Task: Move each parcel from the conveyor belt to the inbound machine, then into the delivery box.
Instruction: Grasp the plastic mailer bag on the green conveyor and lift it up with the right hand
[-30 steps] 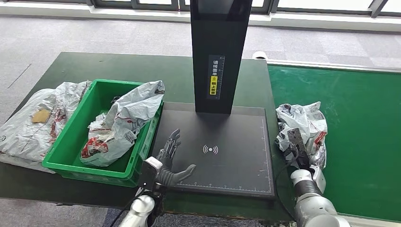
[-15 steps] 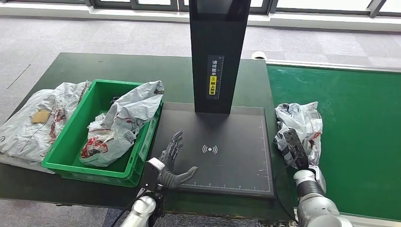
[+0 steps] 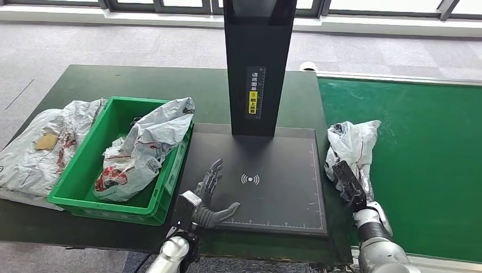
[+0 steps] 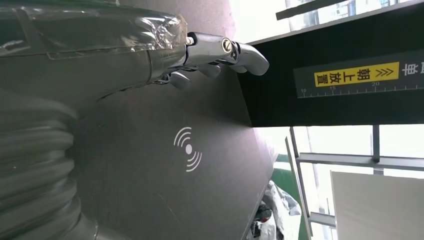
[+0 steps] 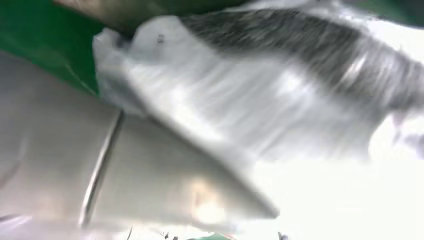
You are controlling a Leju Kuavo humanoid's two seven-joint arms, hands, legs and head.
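Observation:
A crumpled white-grey parcel [image 3: 348,142] with red print sits at the near left edge of the green conveyor belt [image 3: 420,148], beside the inbound machine's black plate [image 3: 273,182]. My right hand [image 3: 348,185] grips the parcel's near end from below; in the right wrist view the parcel [image 5: 260,95] is blurred and pressed close against the hand [image 5: 100,170]. My left hand [image 3: 209,196] lies open on the plate's near left corner, fingers spread and pointing toward the machine's black column [image 3: 258,62]. The green delivery box [image 3: 77,170] stands left of the plate.
One parcel [image 3: 145,145] lies in the delivery box, leaning over its right wall. More parcels [image 3: 34,151] are heaped on the table to the left of the box. The left wrist view shows the fingers [image 4: 220,50] above the plate's scan mark [image 4: 187,150].
The right hand has closed on the parcel, which still lies at the belt edge beside the plate. The left hand has stayed on the plate. The view has shifted slightly.

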